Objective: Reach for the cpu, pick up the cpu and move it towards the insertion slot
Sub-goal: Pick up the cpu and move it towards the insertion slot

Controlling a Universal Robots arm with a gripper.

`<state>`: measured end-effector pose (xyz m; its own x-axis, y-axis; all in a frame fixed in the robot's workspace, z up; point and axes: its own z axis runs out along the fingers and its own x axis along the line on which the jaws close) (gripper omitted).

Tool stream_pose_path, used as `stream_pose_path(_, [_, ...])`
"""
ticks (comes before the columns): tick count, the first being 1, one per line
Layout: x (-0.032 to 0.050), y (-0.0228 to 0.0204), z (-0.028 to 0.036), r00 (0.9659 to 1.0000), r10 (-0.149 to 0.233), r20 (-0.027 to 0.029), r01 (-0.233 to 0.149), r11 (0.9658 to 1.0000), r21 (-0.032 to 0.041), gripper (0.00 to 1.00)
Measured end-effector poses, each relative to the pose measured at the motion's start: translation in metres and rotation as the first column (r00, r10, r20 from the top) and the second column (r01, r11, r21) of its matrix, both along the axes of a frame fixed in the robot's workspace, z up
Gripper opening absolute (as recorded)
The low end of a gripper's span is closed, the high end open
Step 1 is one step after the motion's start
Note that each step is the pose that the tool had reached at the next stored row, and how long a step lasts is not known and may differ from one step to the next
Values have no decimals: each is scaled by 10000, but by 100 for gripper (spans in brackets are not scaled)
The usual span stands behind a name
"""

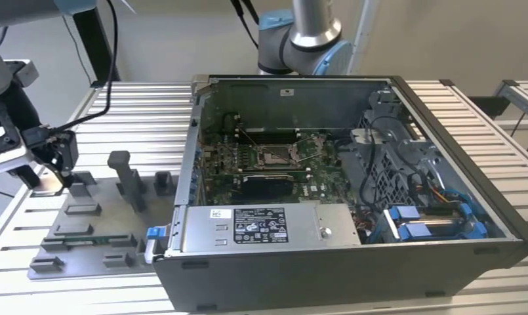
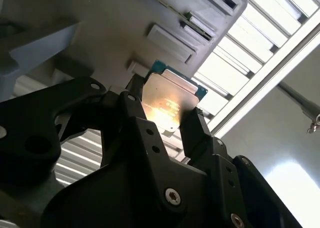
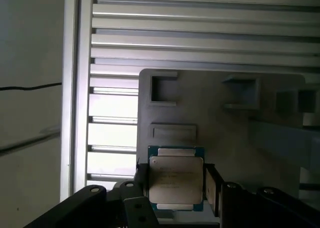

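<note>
Closed on two opposite edges of the cpu [image 3: 176, 174], the claw [image 3: 175, 188] holds the chip over the grey fixture plate [image 1: 101, 226], well clear of it. The pick looks done, but the carry is not: the insertion slot [image 1: 277, 155] lies well apart from that plate, inside the open computer case [image 1: 334, 275].

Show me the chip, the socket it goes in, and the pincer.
chip [image 3: 176, 177]: first wrist view, metal top.
socket [image 1: 275, 155]: exterior view, dark centre.
pincer [image 2: 162, 107]: second wrist view, midway between tips, gripping chip.
</note>
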<state>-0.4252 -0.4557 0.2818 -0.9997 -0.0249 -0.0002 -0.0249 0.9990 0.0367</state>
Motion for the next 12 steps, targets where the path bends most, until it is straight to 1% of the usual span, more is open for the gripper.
stream_pose_path(12, [0, 0, 232, 10000, 0, -1, 0, 10000, 0, 0])
